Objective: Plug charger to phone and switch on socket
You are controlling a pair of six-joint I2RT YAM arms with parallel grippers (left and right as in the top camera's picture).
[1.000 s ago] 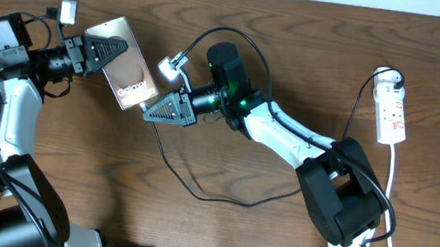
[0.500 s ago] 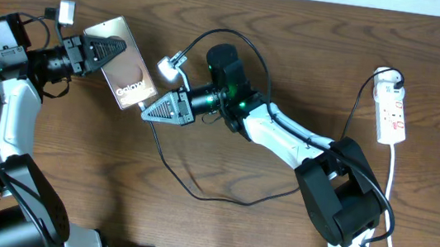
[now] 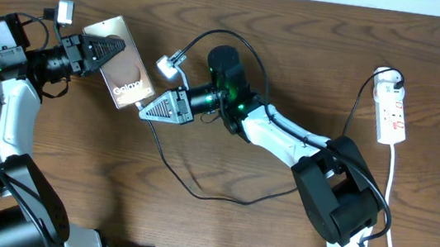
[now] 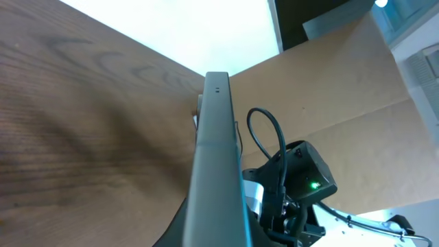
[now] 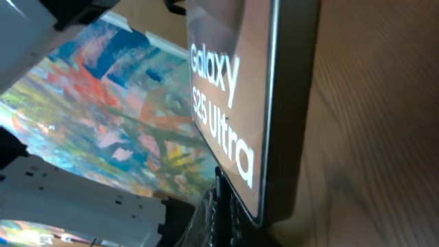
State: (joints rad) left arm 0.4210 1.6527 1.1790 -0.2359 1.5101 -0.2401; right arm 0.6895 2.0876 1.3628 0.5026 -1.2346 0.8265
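Now, phone (image 3: pixel 130 82) in left end effector (image 3: pixel 119 48), charger tip (image 5: pixel 223 199) at its edge.

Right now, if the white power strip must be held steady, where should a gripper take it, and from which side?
Probably from above, pinching the power strip across its narrow width, mid-length. It lies flat; the white plug fills the far end and the white cord leaves the near end.
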